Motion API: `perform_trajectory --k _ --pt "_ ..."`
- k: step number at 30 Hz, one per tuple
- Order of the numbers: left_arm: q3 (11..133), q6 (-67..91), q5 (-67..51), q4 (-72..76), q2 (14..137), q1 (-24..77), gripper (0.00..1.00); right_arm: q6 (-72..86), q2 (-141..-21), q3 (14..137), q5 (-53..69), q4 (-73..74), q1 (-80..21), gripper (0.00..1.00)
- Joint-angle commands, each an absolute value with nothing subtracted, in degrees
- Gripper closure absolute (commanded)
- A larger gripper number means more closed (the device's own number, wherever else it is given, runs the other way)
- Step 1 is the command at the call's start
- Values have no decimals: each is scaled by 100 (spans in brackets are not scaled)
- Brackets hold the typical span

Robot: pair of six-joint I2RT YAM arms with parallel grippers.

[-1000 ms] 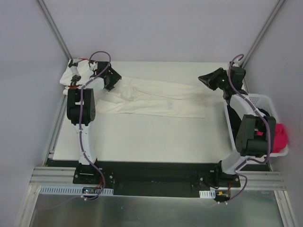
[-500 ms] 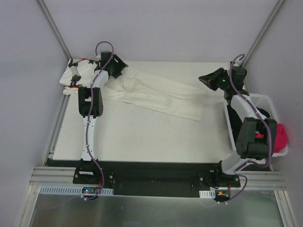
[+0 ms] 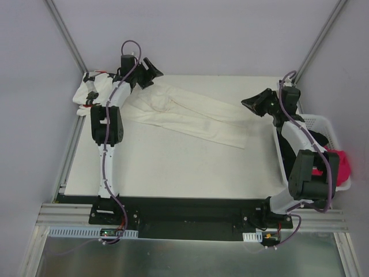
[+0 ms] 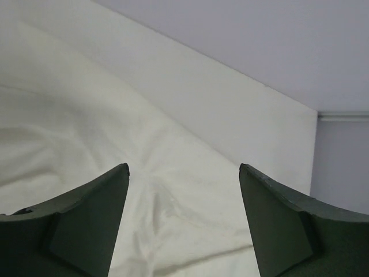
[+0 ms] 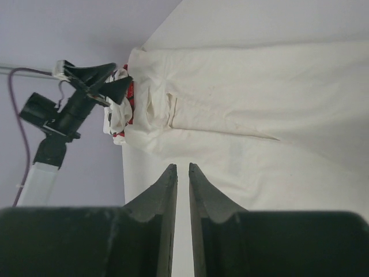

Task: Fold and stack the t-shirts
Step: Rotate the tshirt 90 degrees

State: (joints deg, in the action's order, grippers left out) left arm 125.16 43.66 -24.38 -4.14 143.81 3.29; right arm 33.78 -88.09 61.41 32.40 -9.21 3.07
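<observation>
1. left gripper point(image 4: 183, 167): fingers wide apart, nothing btwn them. It hovers over the far-left end of the cream t-shirt point(image 3: 190, 115); no contact as far as I can tell.
2. right gripper point(image 5: 179, 167): fingers nearly together w/ only a thin slit, empty. It hangs above the shirt's right end, near the basket point(image 3: 323, 122).
3. Step in hand, I reckon: re-grip and spread the cream shirt, since it's still puckered near the left end.
   - Left should drop onto one clear edge at the wrinkled end and pinch a single layer if poss.
   - Right must open first, then take the opposite end.
   - Pull apart evenly, low over the table point(image 3: 173, 167), so the cloth slides flat instead of twisting.
4. Risks: pinching 2 layers locks creases in. Dragging the left end could snag the star-print t-shirt point(image 3: 92, 89).
5. Cream shirt: plain, matte, soft and limp. It lies as a long narrow band slanting from far-left to mid-right, doubled lengthwise, w/ soft ridges and puckers near the left end.
6. Star-print shirt: white w/ black stars and red marks. It's a folded pile at the far-left corner, right beside the cream one and seemingly touching it.
7. Basket: rigid white perforated plastic at the table's right side, w/ pink cloth point(image 3: 341, 164) inside.
</observation>
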Motion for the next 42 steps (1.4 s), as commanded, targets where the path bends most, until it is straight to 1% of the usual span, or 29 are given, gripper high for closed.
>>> perform_trajectory --k 1,2,3,4,5,7,8,11,14,16,19,23,31,42 --pt "12315 3841 -3199 -18 12676 588 23 3278 -8473 5942 3384 -1063 264 83" --pt "11974 3789 -3217 -18 12474 711 22 3261 -8447 5915 3392 -1072 264 83" --pt "11684 3762 -3191 -18 12011 782 22 3269 -8429 5863 3401 -1081 264 83" --pt "11341 3788 -3156 261 11754 861 21 3278 -8411 5836 3410 -1090 264 83" --pt "10468 3849 -3086 490 11220 1079 21 3287 -8385 5810 3410 -1125 264 83" --pt "9515 4147 -2858 1164 10743 1291 21 3331 -8341 5748 3428 -1195 272 83" --pt "8640 4244 -2761 1343 10366 1396 21 3322 -8332 5731 3445 -1204 272 83" --pt "7362 4552 -2435 1740 9986 1722 21 3331 -8244 5634 3454 -1248 272 83" --pt "6674 4807 -2469 1871 10010 2038 21 3331 -8191 5555 3472 -1283 272 83" --pt "6479 4746 -2374 1820 10072 2344 21 3348 -8191 5537 3507 -1309 272 82" --pt "6687 4439 -2048 1302 10318 2705 20 3419 -8148 5476 3560 -1423 264 82" --pt "6820 4710 -2039 1151 10722 2900 20 3463 -8025 5423 3560 -1433 272 82" --pt "6654 5194 -1767 1125 10810 3050 21 3489 -7779 5168 3516 -1424 343 82" --pt "6249 5642 -1468 1213 10819 3085 22 3516 -7655 5238 3524 -1345 448 82"
